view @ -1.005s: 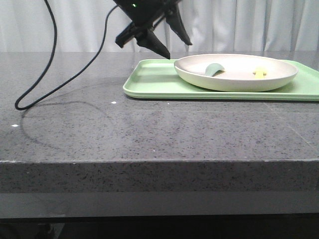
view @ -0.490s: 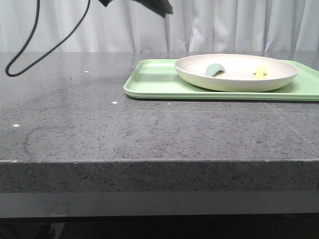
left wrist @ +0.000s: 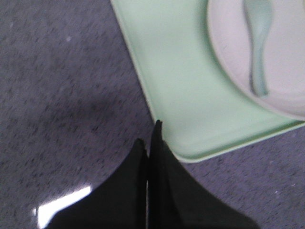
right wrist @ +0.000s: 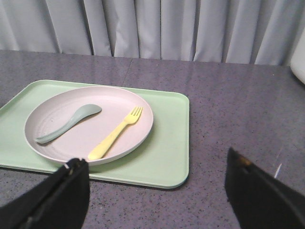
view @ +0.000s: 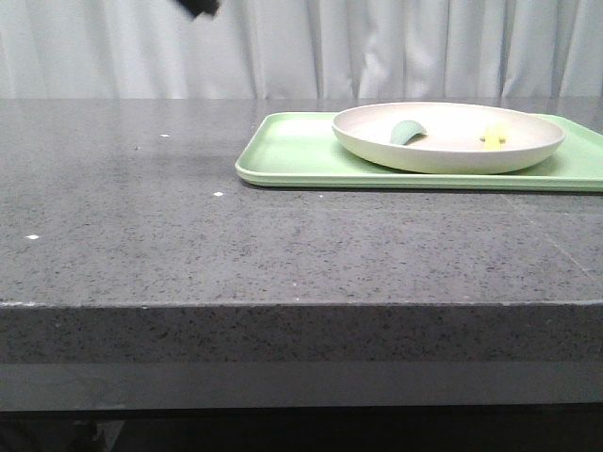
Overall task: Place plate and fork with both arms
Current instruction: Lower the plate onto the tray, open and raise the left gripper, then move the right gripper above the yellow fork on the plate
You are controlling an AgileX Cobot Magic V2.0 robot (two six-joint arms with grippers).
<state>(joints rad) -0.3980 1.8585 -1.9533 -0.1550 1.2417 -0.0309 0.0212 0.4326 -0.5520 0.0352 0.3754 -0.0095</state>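
The cream-white plate (view: 448,151) lies on a light-green tray (view: 283,155) at the back right of the table. The pale yellow fork (view: 494,137) lies in the plate, next to a grey-green spoon (view: 407,132). In the right wrist view the fork (right wrist: 116,133) lies in the plate (right wrist: 114,102). My right gripper (right wrist: 155,160) is open and empty, in front of the tray's near corner and off the plate. My left gripper (left wrist: 150,136) is shut and empty, high above the tray's (left wrist: 176,86) left edge. Only a dark bit of the left arm (view: 200,8) shows in the front view.
The tray (right wrist: 167,138) sits on a dark grey speckled stone table (view: 188,245). A pale curtain (view: 377,47) hangs behind the table. The spoon (left wrist: 259,47) shows in the plate (left wrist: 290,62) in the left wrist view.
My left arm has risen up and to the left, almost out of the front view, and its black cable has gone with it. Plate, fork and spoon have not moved.
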